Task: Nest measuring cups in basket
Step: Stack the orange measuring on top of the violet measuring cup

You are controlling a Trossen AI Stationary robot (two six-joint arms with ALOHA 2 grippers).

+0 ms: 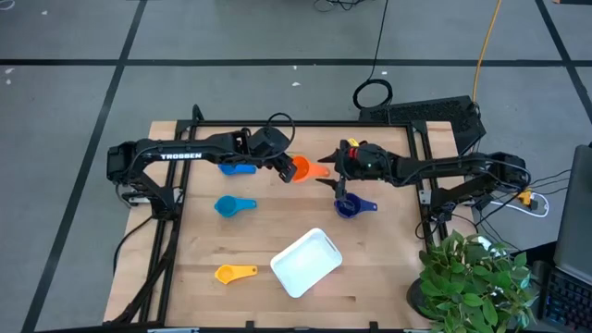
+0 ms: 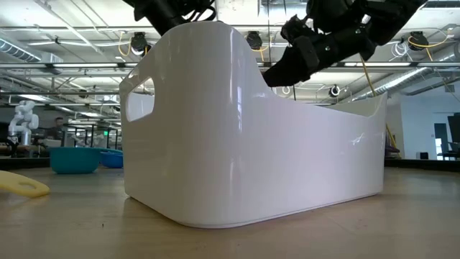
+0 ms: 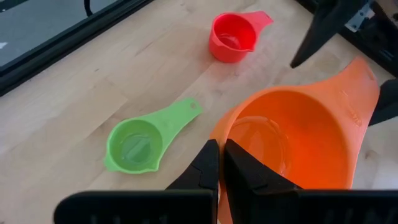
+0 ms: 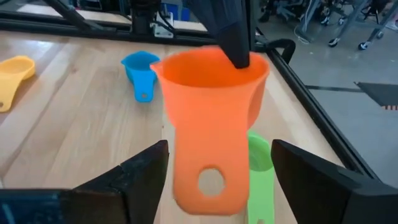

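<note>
My left gripper (image 1: 285, 167) is shut on the orange measuring cup (image 1: 302, 169), held above the table's middle. My right gripper (image 1: 335, 176) is open; its fingers stand on either side of the cup's flat handle (image 4: 208, 174) without touching it. A green cup (image 3: 134, 146) and a red cup (image 3: 233, 37) lie on the table below the arms. The blue cup (image 1: 238, 167), light blue cup (image 1: 233, 205), navy cup (image 1: 351, 207) and yellow cup (image 1: 236, 273) lie on the table. The white basket (image 1: 307, 262) stands near the front edge. My left gripper pinches the orange cup's wall at the rim (image 3: 219, 134), on the side opposite the handle, one finger inside the bowl and one outside. The fingers (image 4: 233, 37) come from above, slanting in from the table's left. The cup is lifted clear, with its handle toward my right gripper.
The basket (image 2: 251, 144) fills the low view, with the yellow cup (image 2: 21, 183) beside it. A potted plant (image 1: 476, 277) stands at the table's near right corner. Bare wood lies between the basket and the arms.
</note>
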